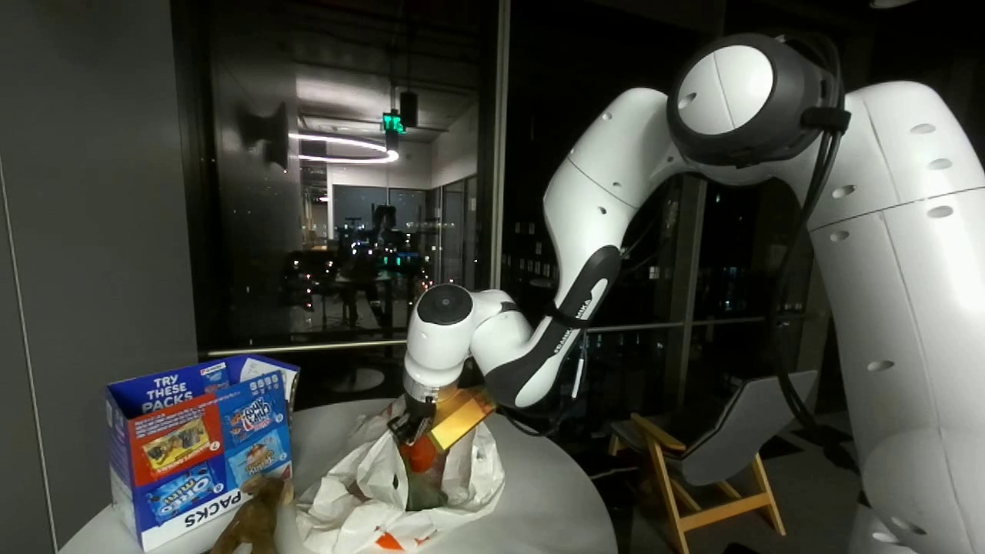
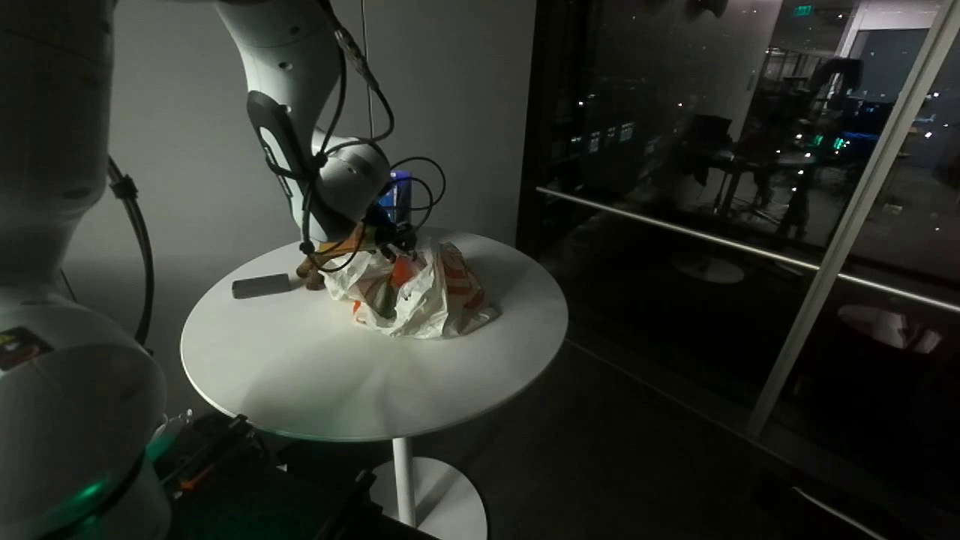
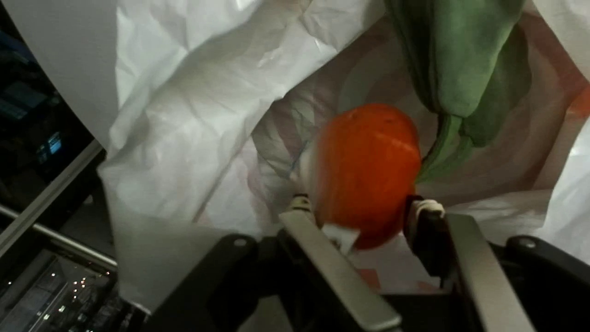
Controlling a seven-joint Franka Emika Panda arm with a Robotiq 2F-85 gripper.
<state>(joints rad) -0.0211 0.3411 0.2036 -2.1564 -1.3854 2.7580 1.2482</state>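
We saw a round white table (image 2: 300, 360), on which lay a crumpled white plastic bag (image 1: 373, 471), and near to this bag stood a blue snack-pack carton (image 1: 192, 462). At the bag's mouth we noticed the gripper (image 3: 363, 207), and inside the bag we could see green stemmed vegetables (image 3: 461, 60). The smallest thing, a red-orange fruit-like object (image 3: 373, 170), was just beside these vegetables, between the two opening fingers (image 3: 339, 269), though we could not tell if it touched them.

The bag (image 1: 371, 485) lies on the table (image 1: 546, 496) — vegetables (image 3: 465, 60) within, box (image 1: 208, 454) to its left in an exterior view
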